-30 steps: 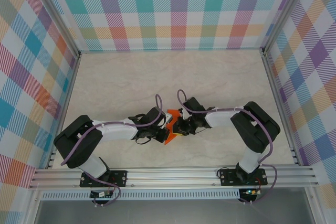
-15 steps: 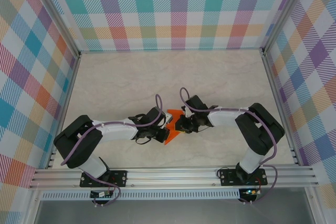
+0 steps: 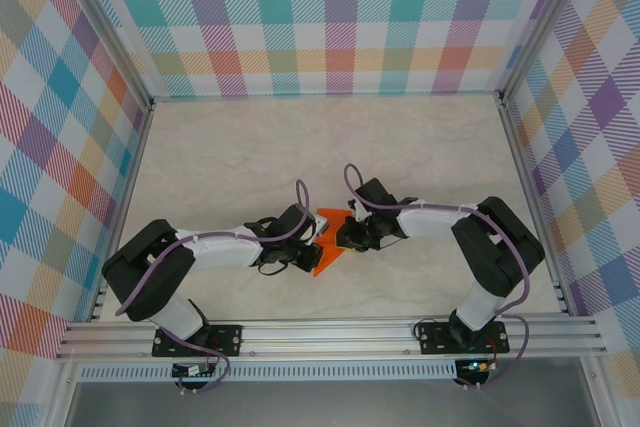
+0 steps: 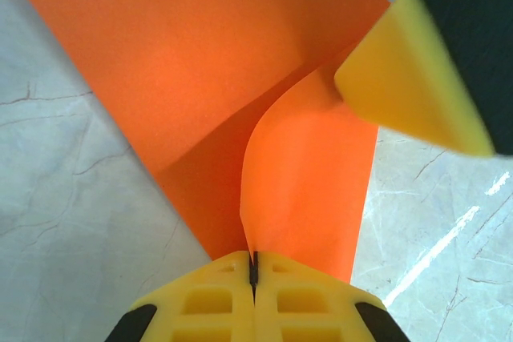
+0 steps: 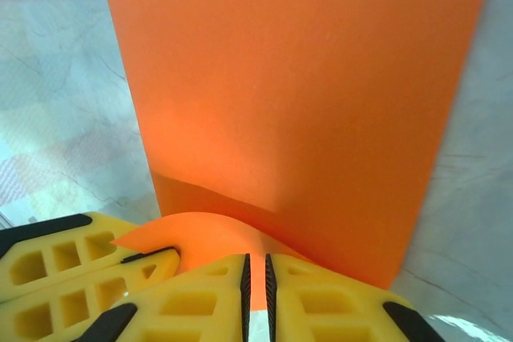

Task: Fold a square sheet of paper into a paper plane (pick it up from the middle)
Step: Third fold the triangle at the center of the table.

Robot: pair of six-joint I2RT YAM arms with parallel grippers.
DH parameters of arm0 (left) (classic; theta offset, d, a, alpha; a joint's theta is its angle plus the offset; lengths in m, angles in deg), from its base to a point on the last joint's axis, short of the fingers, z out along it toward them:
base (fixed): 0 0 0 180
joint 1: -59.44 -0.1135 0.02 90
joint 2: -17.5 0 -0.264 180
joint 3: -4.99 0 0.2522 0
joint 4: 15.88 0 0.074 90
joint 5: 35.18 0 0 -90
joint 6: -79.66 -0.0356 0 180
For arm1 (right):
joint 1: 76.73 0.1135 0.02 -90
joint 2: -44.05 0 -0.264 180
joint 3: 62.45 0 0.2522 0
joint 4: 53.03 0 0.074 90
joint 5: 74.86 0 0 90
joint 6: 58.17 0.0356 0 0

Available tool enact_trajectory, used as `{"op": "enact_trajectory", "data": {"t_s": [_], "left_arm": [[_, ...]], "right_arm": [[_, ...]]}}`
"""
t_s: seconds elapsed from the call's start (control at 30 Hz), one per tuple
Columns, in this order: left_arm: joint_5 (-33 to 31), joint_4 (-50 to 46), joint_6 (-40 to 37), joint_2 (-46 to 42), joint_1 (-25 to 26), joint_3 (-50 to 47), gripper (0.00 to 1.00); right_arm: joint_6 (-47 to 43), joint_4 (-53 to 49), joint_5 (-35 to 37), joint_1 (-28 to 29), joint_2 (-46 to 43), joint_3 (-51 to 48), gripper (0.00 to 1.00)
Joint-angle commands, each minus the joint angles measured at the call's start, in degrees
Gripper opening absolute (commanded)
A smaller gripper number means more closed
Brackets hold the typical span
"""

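Jaws of left gripper [image 4: 252,266] closed tight on square sheet of paper [image 3: 322,259], jaws of right gripper [image 5: 256,278] slightly open, pressing along the fold at its right side; creased orange sheet at near middle of desk [image 3: 250,147].

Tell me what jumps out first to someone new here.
The bright orange paper on the near half of the pale table, pinched by the left gripper and pressed by the right gripper. It's partly folded, one flap curling up. Loud checked walls surround it all.
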Motion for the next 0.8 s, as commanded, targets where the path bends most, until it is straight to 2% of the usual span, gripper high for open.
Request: {"op": "enact_trajectory", "data": {"t_s": [0.0, 0.33, 0.6, 0.77], "left_arm": [[-2.8, -2.4, -0.4, -0.1, -0.7, -1.6, 0.0], [-2.9, -2.5, -0.4, -0.4, -0.6, -1.8, 0.0], [-2.9, -2.6, -0.5, -0.4, -0.6, -1.7, 0.0], [-2.8, -2.5, -0.4, -0.4, -0.6, -1.7, 0.0]], "right_arm": [[-1.7, -1.0, -0.8, -1.1, -0.2, 1.3, 0.16], [-0.8, -0.4, 2.4, -1.5, 3.8, -1.4, 0.14], [-2.8, -5.1, 3.0, -2.1, -2.9, 1.9, 0.16], [-3.5, -4.6, 1.8, -3.1, -2.5, 1.5, 0.17]]}}
